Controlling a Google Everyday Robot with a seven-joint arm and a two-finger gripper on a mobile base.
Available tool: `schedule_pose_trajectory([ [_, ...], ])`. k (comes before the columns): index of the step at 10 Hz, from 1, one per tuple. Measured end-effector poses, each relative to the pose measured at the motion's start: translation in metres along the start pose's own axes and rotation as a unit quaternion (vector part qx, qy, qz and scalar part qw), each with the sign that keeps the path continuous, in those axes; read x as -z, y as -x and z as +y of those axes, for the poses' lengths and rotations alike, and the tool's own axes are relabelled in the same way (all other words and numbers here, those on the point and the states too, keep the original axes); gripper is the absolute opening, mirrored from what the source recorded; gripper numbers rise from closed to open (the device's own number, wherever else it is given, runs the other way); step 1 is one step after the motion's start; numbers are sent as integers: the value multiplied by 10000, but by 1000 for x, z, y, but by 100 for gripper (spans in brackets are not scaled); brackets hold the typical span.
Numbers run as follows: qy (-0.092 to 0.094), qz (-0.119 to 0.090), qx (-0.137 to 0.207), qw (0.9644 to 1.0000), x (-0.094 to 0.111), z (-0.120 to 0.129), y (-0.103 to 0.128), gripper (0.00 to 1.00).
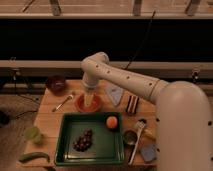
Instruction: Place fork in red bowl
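Note:
The orange-red bowl [88, 104] sits on the wooden table just behind the green tray. The slim silver fork [64, 102] lies flat on the table to the left of the bowl, pointing diagonally towards it. My gripper [89, 99] hangs straight down over the middle of the bowl and covers part of its inside. It is a short way to the right of the fork and does not touch it. The white arm [125, 80] reaches in from the right.
A dark maroon bowl [56, 82] stands back left. The green tray [90, 150] holds an orange [112, 122] and dark grapes [83, 141]. A green cup [33, 134] and a green vegetable [34, 156] lie front left. A metal cup [130, 137], a pale utensil [136, 142] and a blue sponge [148, 152] lie front right.

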Motion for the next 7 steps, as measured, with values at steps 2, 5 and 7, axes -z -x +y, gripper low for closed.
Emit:
schedule_pose_trajectory([
  [2, -27, 11, -13, 10000, 1, -2, -3, 80],
  [5, -95, -95, 28, 9999, -11, -27, 7, 80],
  [7, -105, -182, 84, 9997, -27, -65, 21, 80],
])
